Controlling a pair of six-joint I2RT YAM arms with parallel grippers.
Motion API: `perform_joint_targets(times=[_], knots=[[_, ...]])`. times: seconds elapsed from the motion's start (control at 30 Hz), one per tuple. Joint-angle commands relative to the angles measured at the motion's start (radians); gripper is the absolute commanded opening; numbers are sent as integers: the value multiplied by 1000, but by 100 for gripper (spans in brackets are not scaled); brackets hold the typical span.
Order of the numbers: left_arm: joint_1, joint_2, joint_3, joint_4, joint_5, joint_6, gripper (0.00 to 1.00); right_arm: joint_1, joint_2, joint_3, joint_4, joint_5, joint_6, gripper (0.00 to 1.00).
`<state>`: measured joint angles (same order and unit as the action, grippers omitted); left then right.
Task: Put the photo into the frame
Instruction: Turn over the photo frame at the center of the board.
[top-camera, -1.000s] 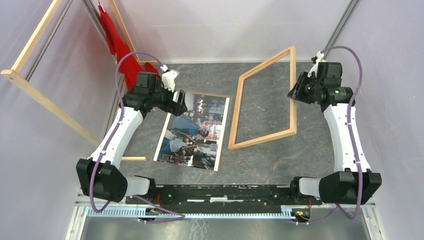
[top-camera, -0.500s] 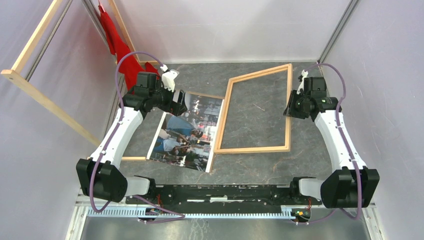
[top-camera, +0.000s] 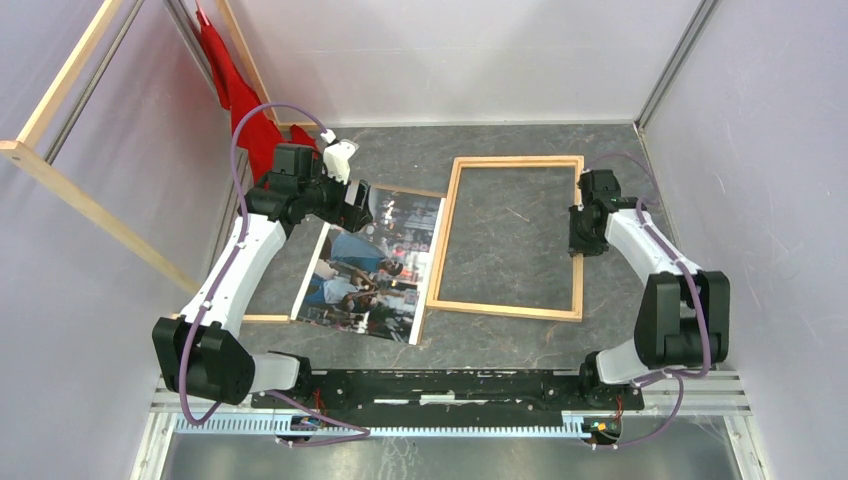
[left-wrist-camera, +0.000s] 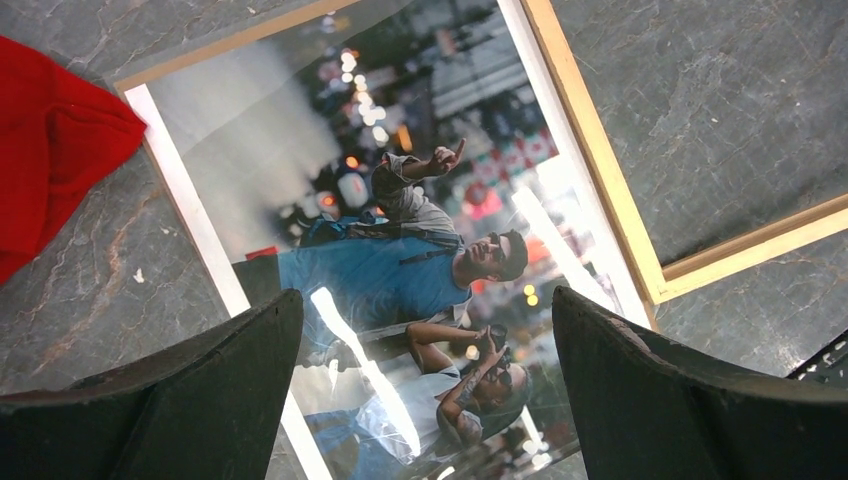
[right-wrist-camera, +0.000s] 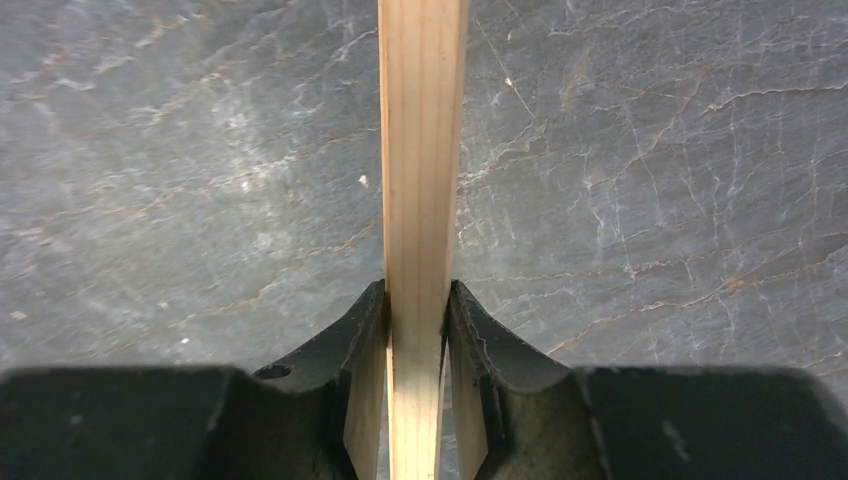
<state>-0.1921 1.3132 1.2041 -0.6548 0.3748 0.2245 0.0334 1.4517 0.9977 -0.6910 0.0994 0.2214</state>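
Top view: we note a dark grey, marble-veined bench (top-camera: 520, 215) closed in by pale lilac walls (top-camera: 450, 60). A red cloth (top-camera: 240, 100) hangs in the far left corner, beside long wooden rails (top-camera: 80, 195). The frame (top-camera: 445, 235), thin light wood, is right of centre, its right side held up off the bench. The photo (top-camera: 370, 270) lies face up just beside its left rail, its far left corner hidden under the left arm (top-camera: 240, 260). The right arm (top-camera: 650, 250) reaches the frame's right rail.

Left wrist view: the left fingers (left-wrist-camera: 200, 390) stand wide apart above the glossy print, holding nothing. A brown panel (left-wrist-camera: 230, 45) edge peeks out beyond the photo – its extent we cannot tell.

Right wrist view: the right fingers (right-wrist-camera: 360, 340) are clamped on the frame's rail – straight grain, cut off at top and bottom.
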Motion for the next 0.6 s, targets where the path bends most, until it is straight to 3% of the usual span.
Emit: perform_joint_targets(times=[0.0,0.43,0.5,0.57], knots=[[-3,-20,2,27,-17,56,100,24,74,5,47,84,-40,32],[-3,-23,-4,15,-27,83,100,25,219,17,52,176,-48,45],[-2,-26,-6,12,-28,88,100,28,193,23,61,176,-30,50],[-3,-24,-10,12,-31,92,100,45,137,32,83,176,3,62]])
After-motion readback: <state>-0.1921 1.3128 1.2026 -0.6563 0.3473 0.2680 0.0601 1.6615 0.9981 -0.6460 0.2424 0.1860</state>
